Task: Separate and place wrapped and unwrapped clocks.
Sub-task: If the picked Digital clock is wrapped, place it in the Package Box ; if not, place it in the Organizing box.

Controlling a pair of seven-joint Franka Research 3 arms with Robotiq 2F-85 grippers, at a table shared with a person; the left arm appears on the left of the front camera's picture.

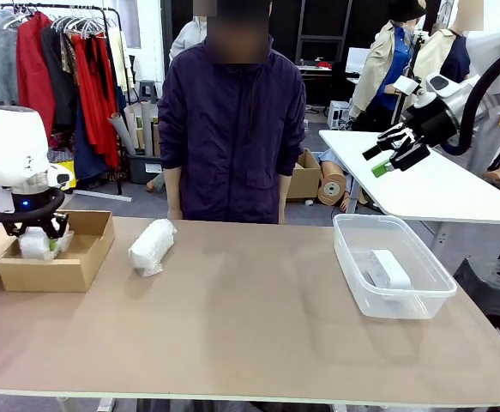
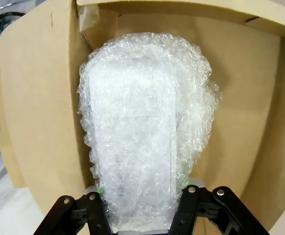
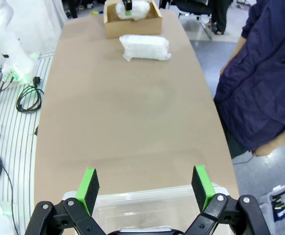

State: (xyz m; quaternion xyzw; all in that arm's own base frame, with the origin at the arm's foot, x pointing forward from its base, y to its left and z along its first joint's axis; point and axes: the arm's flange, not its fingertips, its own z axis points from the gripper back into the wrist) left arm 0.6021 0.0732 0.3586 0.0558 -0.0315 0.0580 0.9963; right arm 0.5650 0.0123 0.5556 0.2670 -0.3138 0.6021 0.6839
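Observation:
My left gripper (image 1: 45, 245) reaches down into a cardboard box (image 1: 78, 262) at the table's left end. Its fingers (image 2: 188, 205) are shut on a wrapped clock (image 2: 147, 132), a white bubble-wrap bundle resting inside the box (image 2: 39, 122). A second wrapped clock (image 1: 152, 246) lies on the table just right of the box, and shows far off as a bundle (image 3: 146, 48) in the right wrist view. The unwrapped clock (image 1: 389, 269), bare white plastic, lies in a clear plastic bin (image 1: 342, 249) at the right. My right gripper (image 1: 391, 153) hangs open high above the bin (image 3: 147, 196).
A person (image 1: 232, 129) in a dark jacket stands at the far edge, arms down. A white table (image 1: 438, 184) stands behind at the right. The brown tabletop (image 1: 250, 326) between box and bin is bare but for the second wrapped clock.

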